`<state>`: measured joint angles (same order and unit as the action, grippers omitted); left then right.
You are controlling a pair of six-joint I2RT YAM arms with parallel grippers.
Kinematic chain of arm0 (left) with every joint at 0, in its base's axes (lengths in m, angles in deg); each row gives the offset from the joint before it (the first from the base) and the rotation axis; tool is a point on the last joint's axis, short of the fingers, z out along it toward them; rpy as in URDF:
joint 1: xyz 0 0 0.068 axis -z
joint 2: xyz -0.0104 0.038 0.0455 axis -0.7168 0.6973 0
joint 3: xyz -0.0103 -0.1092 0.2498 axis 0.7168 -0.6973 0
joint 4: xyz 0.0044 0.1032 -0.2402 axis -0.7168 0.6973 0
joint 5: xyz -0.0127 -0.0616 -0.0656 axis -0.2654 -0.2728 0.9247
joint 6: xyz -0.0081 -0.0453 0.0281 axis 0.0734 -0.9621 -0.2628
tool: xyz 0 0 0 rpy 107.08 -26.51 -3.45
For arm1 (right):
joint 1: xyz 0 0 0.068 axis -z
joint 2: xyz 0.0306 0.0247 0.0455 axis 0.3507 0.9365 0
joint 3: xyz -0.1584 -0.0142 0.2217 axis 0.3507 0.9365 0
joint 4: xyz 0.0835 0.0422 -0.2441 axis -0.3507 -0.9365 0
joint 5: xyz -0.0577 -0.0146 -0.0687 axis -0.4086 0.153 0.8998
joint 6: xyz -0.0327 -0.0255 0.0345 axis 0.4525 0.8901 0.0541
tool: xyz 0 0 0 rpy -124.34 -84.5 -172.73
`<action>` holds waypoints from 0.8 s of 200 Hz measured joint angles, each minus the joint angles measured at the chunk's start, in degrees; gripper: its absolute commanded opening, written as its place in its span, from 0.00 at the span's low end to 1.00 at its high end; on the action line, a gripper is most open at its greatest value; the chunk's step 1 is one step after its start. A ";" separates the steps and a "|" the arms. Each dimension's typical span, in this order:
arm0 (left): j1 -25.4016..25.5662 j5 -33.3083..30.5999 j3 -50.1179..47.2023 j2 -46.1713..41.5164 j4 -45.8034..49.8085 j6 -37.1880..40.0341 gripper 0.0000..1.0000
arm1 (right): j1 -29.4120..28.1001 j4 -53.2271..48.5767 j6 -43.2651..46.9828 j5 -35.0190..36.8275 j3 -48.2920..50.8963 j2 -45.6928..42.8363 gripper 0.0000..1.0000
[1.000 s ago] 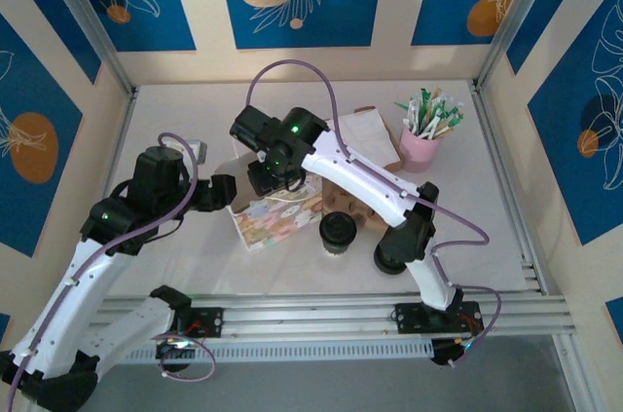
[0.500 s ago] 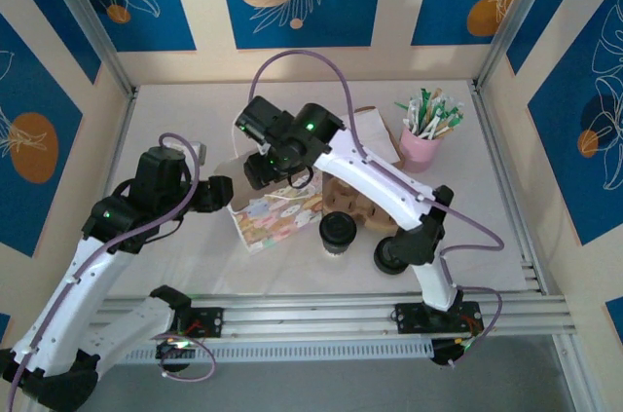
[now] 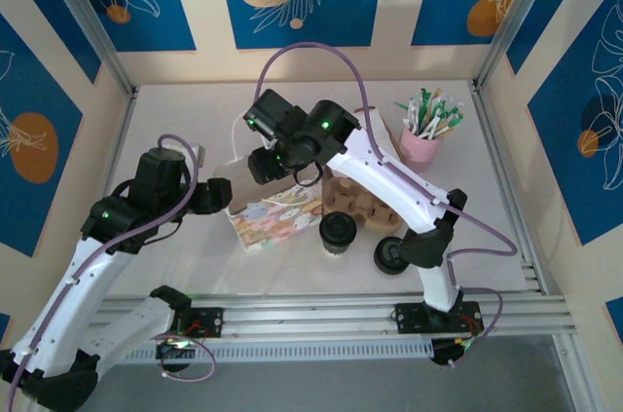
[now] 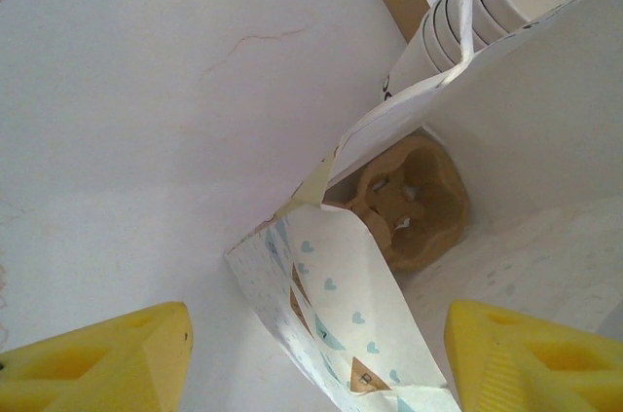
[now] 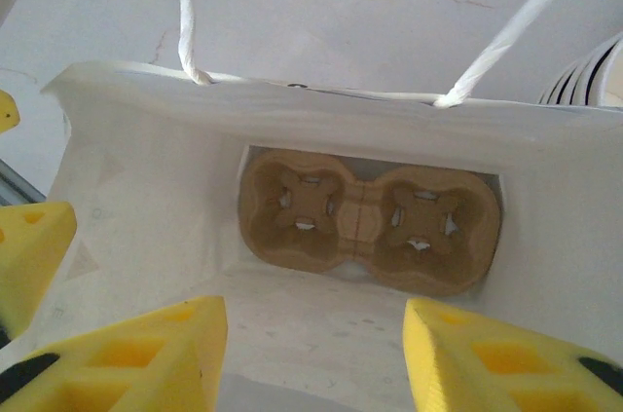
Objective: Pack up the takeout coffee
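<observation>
Our takeout coffee (image 3: 338, 230) stands on the tabletop (image 3: 175, 110), just right of the paper bag (image 3: 277, 217). Left claw (image 4: 316, 319) and right claw (image 5: 313, 310) both hang spread at the bag's mouth. We judge the cup light and crushable: grip its paper wall gently, keeping it upright.

One lidded coffee (image 3: 338, 230), one loose lid (image 3: 389, 254), one paper bag (image 3: 275, 217), one pink cup (image 3: 421, 146).

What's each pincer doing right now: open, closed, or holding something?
Left pincer: open, gripping nothing.
Right pincer: open, gripping nothing, facing into the paper bag.
</observation>
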<state>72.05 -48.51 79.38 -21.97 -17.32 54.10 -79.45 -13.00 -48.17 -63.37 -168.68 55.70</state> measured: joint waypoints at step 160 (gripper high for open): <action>0.00 -2.89 0.11 4.66 -1.68 0.04 0.60 | -0.39 1.66 1.77 0.00 5.42 -6.34 0.51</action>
<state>72.05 -51.40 79.49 -17.31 -19.00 54.14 -79.84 -11.34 -46.40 -63.37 -163.26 49.36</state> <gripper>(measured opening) 0.606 0.507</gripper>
